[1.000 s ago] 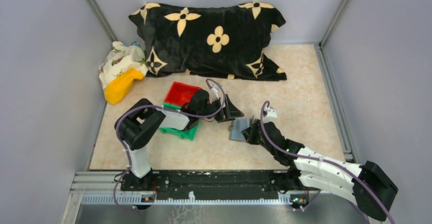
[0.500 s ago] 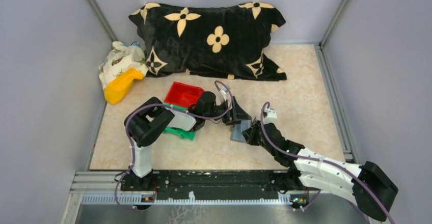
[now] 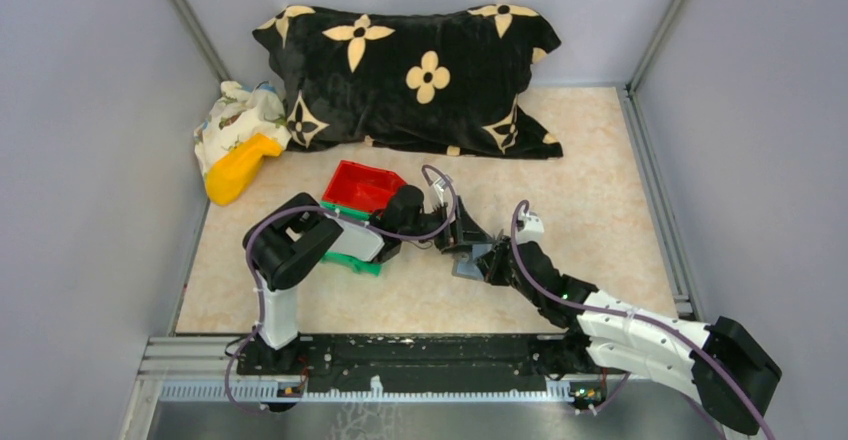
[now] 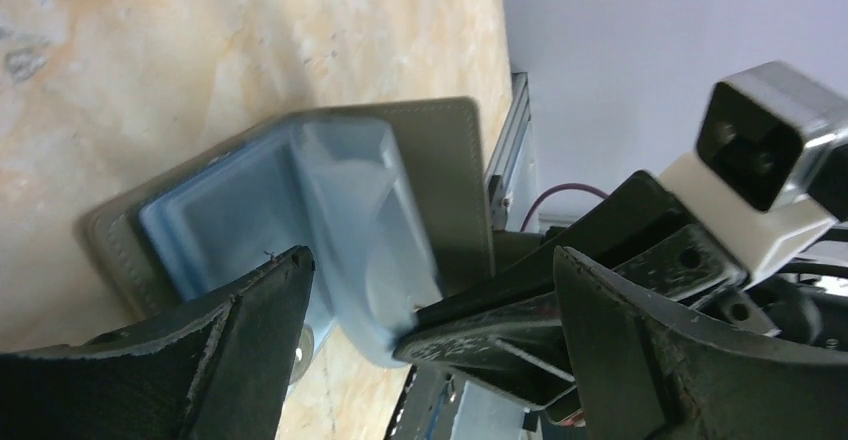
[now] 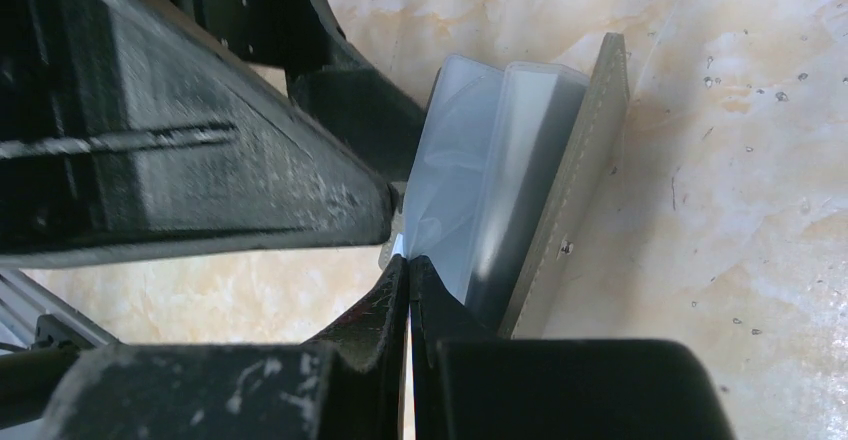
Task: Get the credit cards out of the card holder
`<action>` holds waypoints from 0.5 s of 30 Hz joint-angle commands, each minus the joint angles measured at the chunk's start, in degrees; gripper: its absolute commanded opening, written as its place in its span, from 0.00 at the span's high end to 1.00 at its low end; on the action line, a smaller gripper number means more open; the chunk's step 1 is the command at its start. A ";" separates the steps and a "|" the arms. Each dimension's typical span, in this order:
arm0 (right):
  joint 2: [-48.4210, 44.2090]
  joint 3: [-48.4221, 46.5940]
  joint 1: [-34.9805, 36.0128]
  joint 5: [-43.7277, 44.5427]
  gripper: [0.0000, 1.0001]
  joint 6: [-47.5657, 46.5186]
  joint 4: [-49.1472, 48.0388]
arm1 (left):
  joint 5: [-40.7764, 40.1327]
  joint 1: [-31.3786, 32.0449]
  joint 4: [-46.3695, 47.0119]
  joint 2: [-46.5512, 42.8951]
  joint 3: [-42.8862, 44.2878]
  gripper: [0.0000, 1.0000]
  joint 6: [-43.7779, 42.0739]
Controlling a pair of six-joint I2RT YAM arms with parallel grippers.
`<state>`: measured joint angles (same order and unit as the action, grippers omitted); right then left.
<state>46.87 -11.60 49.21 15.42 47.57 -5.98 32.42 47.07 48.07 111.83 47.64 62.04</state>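
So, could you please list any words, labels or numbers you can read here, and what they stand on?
None can be read.
The pillow bears only flower shapes, the printed cloth only small blurred pictures, and the card holder shows no lettering.

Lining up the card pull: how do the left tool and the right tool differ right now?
The left tool stands wide open; the right tool is shut. The left tool holds nothing and straddles the card holder; the right tool pinches the holder's clear inner sleeve, holding it raised off the grey cover. Both are black and meet at the holder.
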 commanded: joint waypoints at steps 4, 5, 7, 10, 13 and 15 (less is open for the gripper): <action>-1.89 -1.70 -0.34 1.74 1.00 -1.33 -1.34 | -0.77 -0.49 -3.73 -1.81 -1.34 0.05 -3.71; -2.02 -1.66 -0.35 1.86 1.00 -1.35 -1.32 | -0.49 -0.34 -4.18 -1.74 -1.05 0.05 -3.70; -2.04 -1.68 -0.37 2.00 1.00 -1.42 -1.23 | -0.12 -0.02 -4.31 -1.71 -0.56 0.05 -3.60; -1.72 -1.76 -0.36 1.77 1.00 -1.41 -1.49 | 0.53 0.60 -4.39 -1.48 0.09 0.05 -3.19; -1.23 -1.91 -0.40 1.36 1.00 -1.77 -1.83 | 0.81 0.98 -4.31 -1.43 0.67 0.05 -2.86; -1.01 -2.32 -0.34 0.69 0.85 -2.30 -1.93 | 0.83 1.00 -4.46 -1.27 1.12 0.05 -2.88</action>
<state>45.91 -11.60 49.21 15.99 46.54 -5.82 32.25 47.57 43.70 111.57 46.94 59.96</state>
